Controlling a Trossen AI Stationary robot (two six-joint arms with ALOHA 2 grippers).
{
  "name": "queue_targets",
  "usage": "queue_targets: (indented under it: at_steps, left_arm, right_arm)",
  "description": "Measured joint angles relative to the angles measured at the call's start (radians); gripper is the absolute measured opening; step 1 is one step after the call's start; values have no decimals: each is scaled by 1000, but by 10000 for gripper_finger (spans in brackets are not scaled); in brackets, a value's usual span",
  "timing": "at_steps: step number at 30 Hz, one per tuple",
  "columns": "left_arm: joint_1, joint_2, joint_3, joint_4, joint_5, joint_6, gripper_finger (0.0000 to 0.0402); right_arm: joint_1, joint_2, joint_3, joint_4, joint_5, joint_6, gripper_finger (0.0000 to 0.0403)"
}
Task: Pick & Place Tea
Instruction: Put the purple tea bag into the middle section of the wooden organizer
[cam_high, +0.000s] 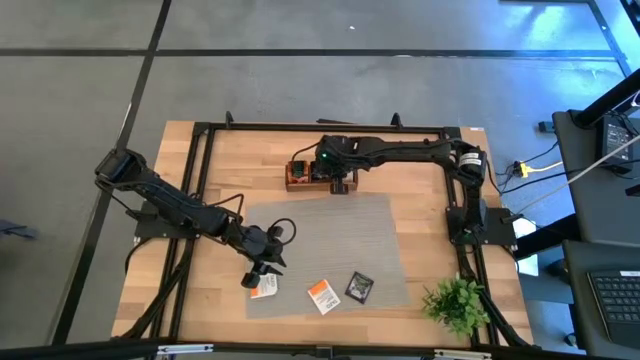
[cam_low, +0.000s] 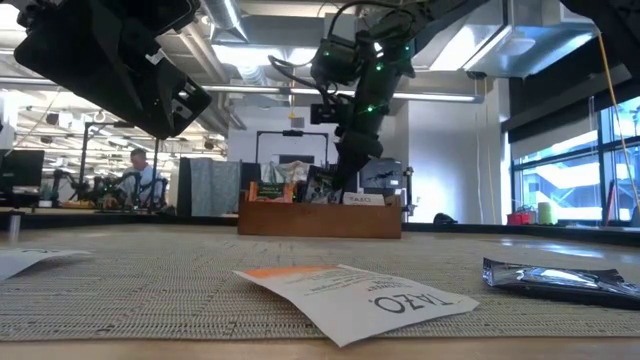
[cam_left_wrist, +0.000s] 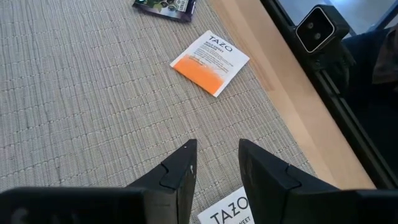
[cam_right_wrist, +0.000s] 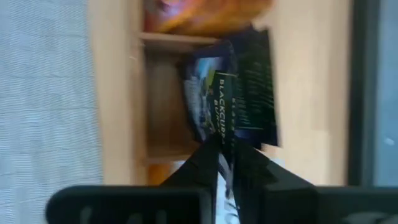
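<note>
Three tea sachets lie flat on the grey woven mat near the table's near edge: a white-and-orange one (cam_high: 264, 287) right under my left gripper (cam_high: 262, 268), a second white-and-orange one (cam_high: 322, 296) (cam_left_wrist: 210, 62), and a dark one (cam_high: 359, 287) (cam_left_wrist: 165, 6). My left gripper (cam_left_wrist: 214, 163) is open and hovers just above the first sachet (cam_left_wrist: 229, 213). At the mat's far edge stands the brown wooden tray (cam_high: 318, 176) (cam_low: 320, 216) with more sachets in it. My right gripper (cam_high: 340, 181) (cam_right_wrist: 230, 163) is over it, shut on a dark sachet (cam_right_wrist: 231, 93). My right gripper pinches the dark sachet between its two fingers by one edge (cam_right_wrist: 225, 144), coming from above and pointing down. The sachet hangs below the fingers over a tray compartment (cam_right_wrist: 163, 106). Whether its lower end touches the tray I cannot tell.
A small green plant (cam_high: 458, 302) stands at the table's near right corner. The black frame rails (cam_high: 200, 180) run along the table's sides. The mat (cam_high: 320, 235) between the tray and the loose sachets is bare. A person (cam_low: 140, 172) sits far back in the room.
</note>
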Motion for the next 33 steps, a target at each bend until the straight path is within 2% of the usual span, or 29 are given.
queue_targets:
  at_steps: [7, 16, 20, 27, 33]
  left_arm:
    - [0, 0, 0, 0, 0, 0, 116]
    - [0, 0, 0, 0, 0, 0, 116]
    - [0, 0, 0, 1, 0, 0, 116]
    - [0, 0, 0, 0, -2, 0, 116]
    - [1, 11, -1, 41, -65, 16, 116]
  right_arm:
    - [-4, 0, 0, 13, 37, 0, 66]
    - [-3, 0, 0, 41, -1, 2, 84]
    - [-3, -8, 0, 27, 41, 85, 85]
    - [54, -97, 0, -39, -147, 226, 85]
    - [157, -132, -6, -158, -316, 340, 85]
